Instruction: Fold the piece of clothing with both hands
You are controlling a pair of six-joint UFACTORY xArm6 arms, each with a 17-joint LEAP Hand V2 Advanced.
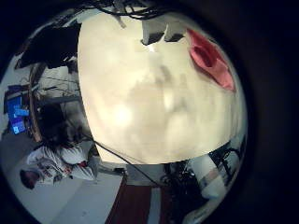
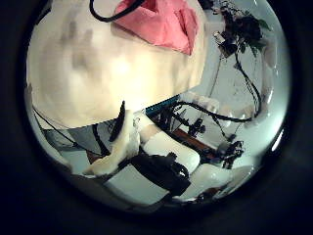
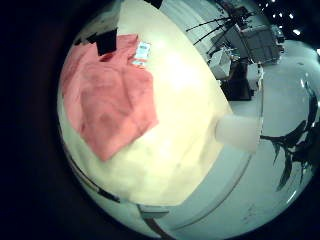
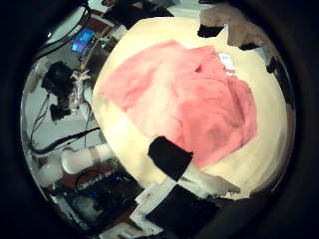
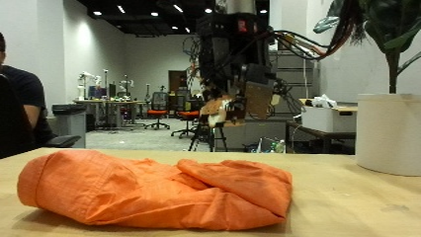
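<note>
Orange garment [image 5: 158, 188] lies crumpled on the wooden table [image 5: 356, 202]; a white cylindrical pot [image 5: 388, 133] stands beside it. Outside view: one hand [image 5: 234, 99] hangs well above the cloth; which hand, and whether its fingers are spread, cannot be told. Right palm views: garment [image 4: 189, 95] spread below, holding nothing. Left palm views: garment [image 2: 161, 24] at the table's edge.

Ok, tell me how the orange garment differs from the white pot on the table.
The orange garment lies low and crumpled across the table; the white pot stands upright and smooth-sided. The garment carries nothing; the pot holds a plant. Both rest on the table.
</note>
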